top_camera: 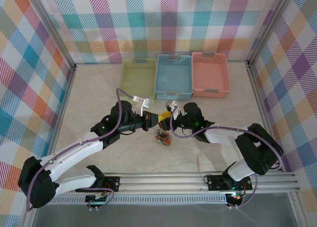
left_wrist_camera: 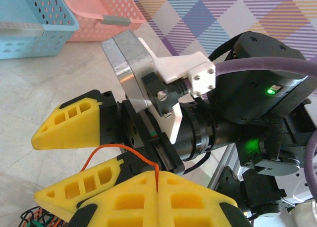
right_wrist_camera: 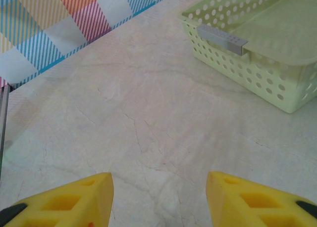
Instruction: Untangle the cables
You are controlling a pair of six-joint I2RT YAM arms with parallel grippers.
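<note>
My left gripper (left_wrist_camera: 157, 190) pinches one red-orange cable (left_wrist_camera: 116, 147) just above the cables (top_camera: 162, 137). My right gripper (right_wrist_camera: 158, 197) gapes there too. Next it should grasp that strand and pull away.

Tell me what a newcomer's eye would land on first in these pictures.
Two yellow-fingered grippers meet in the middle of the table: the left gripper is shut on a red-orange wire, and the right gripper is open. Just nearer the arm bases lies the small tangle of cables. At the back stand a green basket, a blue basket and a pink basket in a row.
</note>
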